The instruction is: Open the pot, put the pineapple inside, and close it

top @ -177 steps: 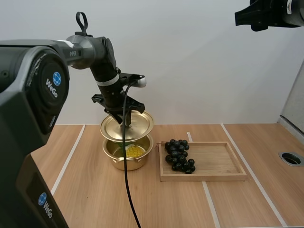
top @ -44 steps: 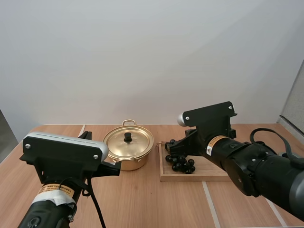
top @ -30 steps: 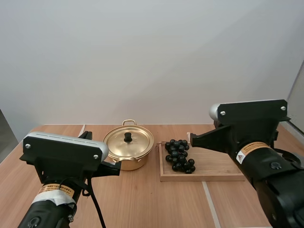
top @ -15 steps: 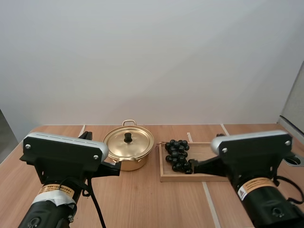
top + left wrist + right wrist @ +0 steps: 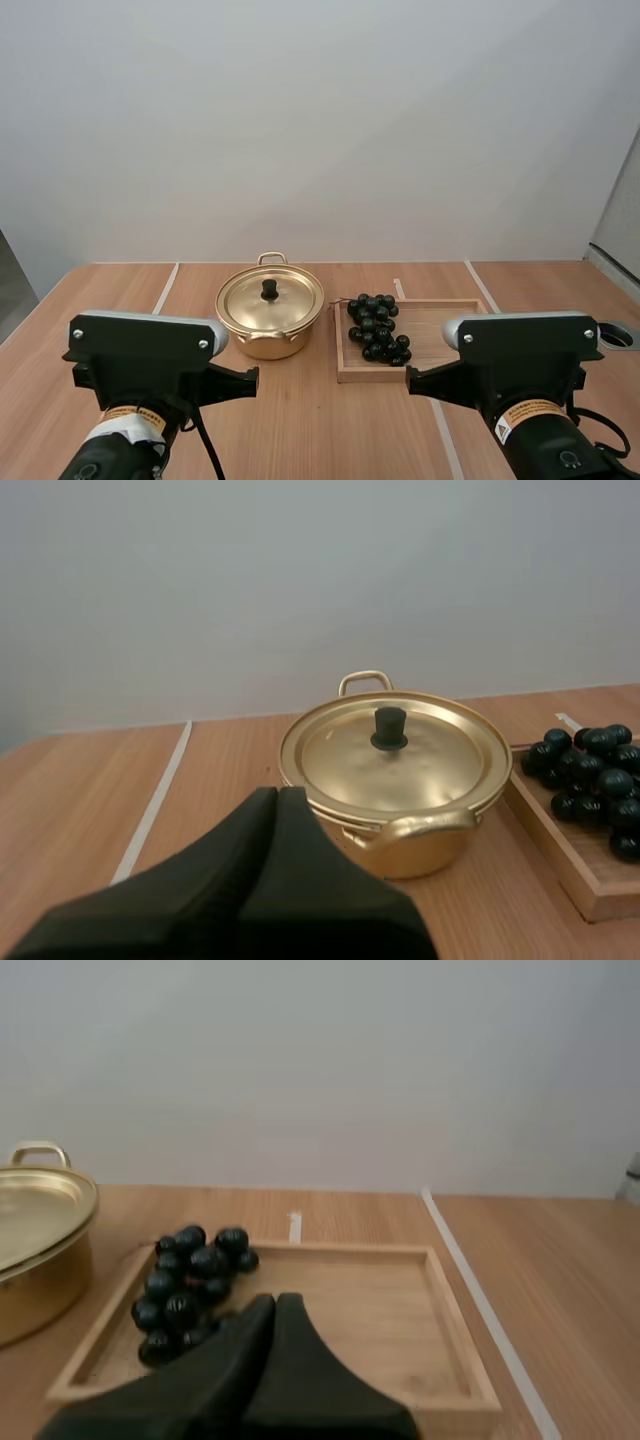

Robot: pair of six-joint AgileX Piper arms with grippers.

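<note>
Lid [image 5: 288, 300] is down on the pot [image 5: 265, 342] now. A few seconds back the left arm had it lifted over the open pot with something yellow sitting inside, so the pineapple should be under there, hidden. Both arms have pulled back to the near edge of the counter [image 5: 330, 430], the right one swinging off the tray [image 5: 428, 322] in the last second or so. That reads as job done: opened, filled, closed, hands off.

Left gripper [image 5: 277, 792] is clenched on nothing, fingers pressed into one dark wedge, aimed at the pot but well apart from it. Right gripper [image 5: 275, 1300] is likewise clenched and empty, facing the tray.

The left wrist view adds the close-up: lid sitting level on the rim, knob [image 5: 389, 727] upright. The right wrist view gives the grapes [image 5: 188, 1275] bunched at the tray's pot-side end, the rest of it bare.
</note>
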